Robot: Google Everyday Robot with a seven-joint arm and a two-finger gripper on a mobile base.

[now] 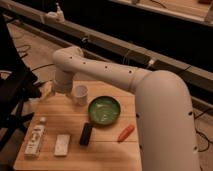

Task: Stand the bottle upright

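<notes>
The bottle (35,138) is slim and whitish with a white cap and a pale label. It lies flat at the front left of the wooden table (75,116), cap pointing away from me. My gripper (46,92) hangs at the end of the white arm (67,75), over the table's far left edge. It is left of the white cup (80,94) and well behind the bottle, not touching it. Much of it is hidden beside the arm.
A flat white block (62,145) lies just right of the bottle, then a black remote (86,134). A green bowl (104,110) sits mid-table and an orange carrot-like piece (126,132) to its right. A dark chair (12,95) stands left of the table.
</notes>
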